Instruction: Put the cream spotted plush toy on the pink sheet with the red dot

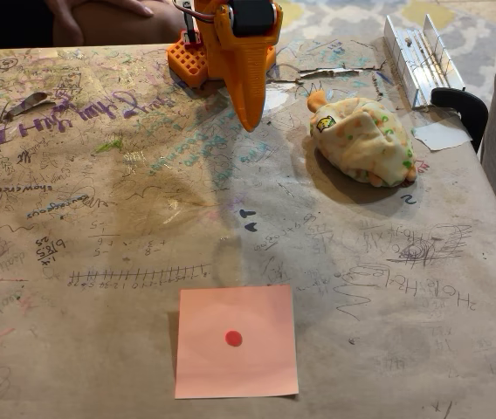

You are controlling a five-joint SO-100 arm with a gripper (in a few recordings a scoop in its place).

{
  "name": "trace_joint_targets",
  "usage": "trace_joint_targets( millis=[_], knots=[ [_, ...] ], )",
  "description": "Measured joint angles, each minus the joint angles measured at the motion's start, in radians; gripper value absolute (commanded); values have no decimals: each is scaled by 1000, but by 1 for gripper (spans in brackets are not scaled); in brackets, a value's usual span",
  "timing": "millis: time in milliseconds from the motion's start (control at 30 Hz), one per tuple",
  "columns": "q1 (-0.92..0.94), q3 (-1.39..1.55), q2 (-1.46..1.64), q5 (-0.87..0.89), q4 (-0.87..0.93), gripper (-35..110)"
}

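The cream spotted plush toy (366, 140) lies on the table at the right, a lumpy cream-yellow bundle with orange and green spots and a small yellow patch facing left. The pink sheet with the red dot (236, 340) lies flat near the front edge, well apart from the toy. My orange gripper (248, 118) hangs point-down at the top centre, left of the toy and above the table, its fingers together with nothing in them.
The table (99, 218) is covered in brown paper full of scribbles. A metal clamp bracket (418, 57) and a black handle (462, 105) sit at the top right, with a white paper scrap (443, 135) by the toy. A person's arm (99, 17) rests behind the table.
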Motion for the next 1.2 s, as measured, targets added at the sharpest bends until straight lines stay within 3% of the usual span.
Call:
trace_joint_targets(
  millis=[933,1200],
  knots=[
    [-6,0,0,-18,0,0],
    [-97,-147,-193,-192,51,5]
  ],
)
